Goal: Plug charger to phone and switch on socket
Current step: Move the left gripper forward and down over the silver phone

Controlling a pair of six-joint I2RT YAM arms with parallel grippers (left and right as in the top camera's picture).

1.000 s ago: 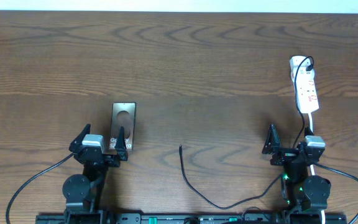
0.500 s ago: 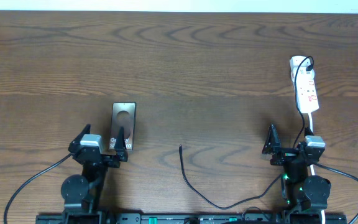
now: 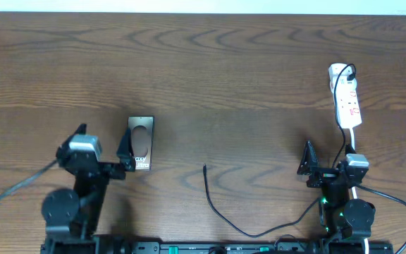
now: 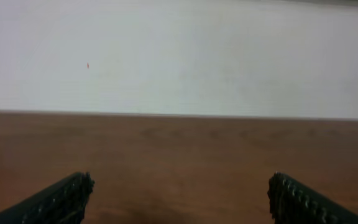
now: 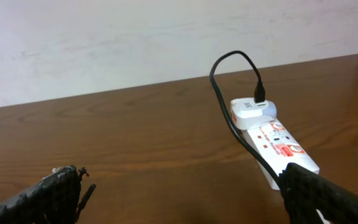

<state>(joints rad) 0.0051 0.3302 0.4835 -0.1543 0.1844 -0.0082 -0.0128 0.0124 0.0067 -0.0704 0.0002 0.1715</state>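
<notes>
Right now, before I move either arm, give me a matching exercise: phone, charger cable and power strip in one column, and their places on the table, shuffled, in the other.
Things:
1. flat dark rectangular phone
2. thin black charger cable
3. white elongated power strip

Places:
A. far right side of the table
B. loose tip near the middle, looping toward the near edge
C. left of centre

Pairs: 1-C, 2-B, 3-A
</notes>
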